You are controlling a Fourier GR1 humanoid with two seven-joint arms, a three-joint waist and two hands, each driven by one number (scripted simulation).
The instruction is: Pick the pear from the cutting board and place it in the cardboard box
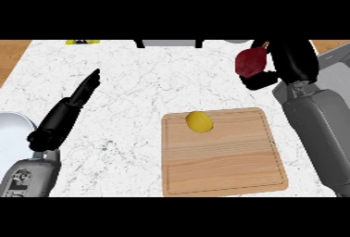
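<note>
While the right hand [273,65] sits at the upper right of the frame with its fingers curled round a dark red fruit [250,62], I take that fruit to be the pear: it is held clear of the cutting board [226,166], above the white marbled counter [137,92]. Only 1 item lies on the board, a yellow fruit [199,121] near its upper left corner, well apart from the hand. Left hand [85,90] at the left of the frame: fingers straight, pointing up and to the right, holding nothing. Step in hand, by my reading, is the carry to the cardboard box, but I cannot pick out the box in this view; a grey slab [335,60] at the right edge and a grey object [168,43] at top centre are the only candidates, and neither reads as cardboard. Advice: keep the fingers wrapped as they are, keep the fruit high enough to clear the box wall, bring it over the opening, lower, then release. Writing: a yellow tag [82,41] at the upper left carries dark marks, too small to read; no brand seen.
</note>
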